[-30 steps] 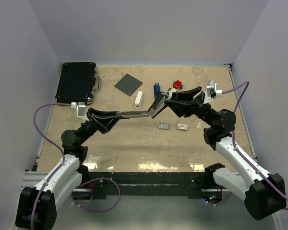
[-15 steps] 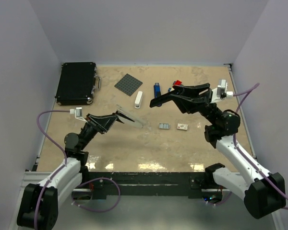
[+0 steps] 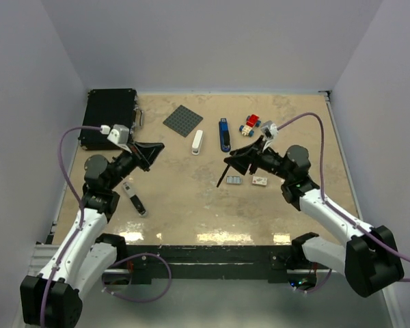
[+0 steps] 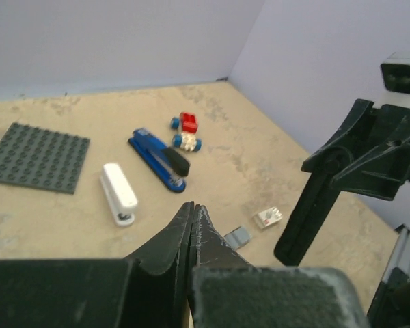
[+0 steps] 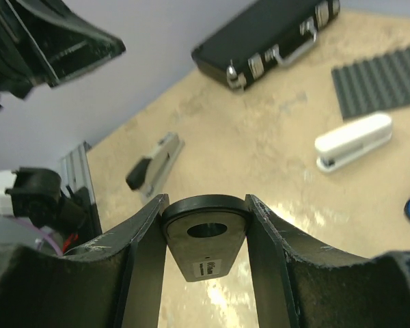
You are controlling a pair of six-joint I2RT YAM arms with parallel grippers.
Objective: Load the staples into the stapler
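1. The left hand (image 3: 152, 147) hangs above the left part of the beige marbled tabletop (image 3: 191, 208). Its two black fingers (image 4: 174, 236) are pressed together with nothing between them.
2. The right hand (image 3: 242, 156) pinches a long black plastic bar (image 5: 206, 236) with a round hole near its held end. The bar slants down toward the tabletop.
3. The staples (image 3: 234, 180) lie flat on the tabletop as two tiny pieces just beside each other: a grey rectangular piece (image 4: 237, 237) and a white, red-marked piece (image 4: 267, 217).
4. The grey piece sits near the bar's lower tip, below the right hand, and the left wrist view shows a gap between them. Both pieces are well apart from the left hand, off to its right.
5. A silver-and-black stapler (image 3: 133, 199) lies on the tabletop beside the left arm, nearer the bases than the left hand.
6. Farther back lie a white stapler (image 3: 197, 142), a blue stapler (image 3: 223, 134), a red, white and blue toy-brick car (image 3: 250, 124), a dark grey studded plate (image 3: 183, 120) and a black hard case (image 3: 109, 116).
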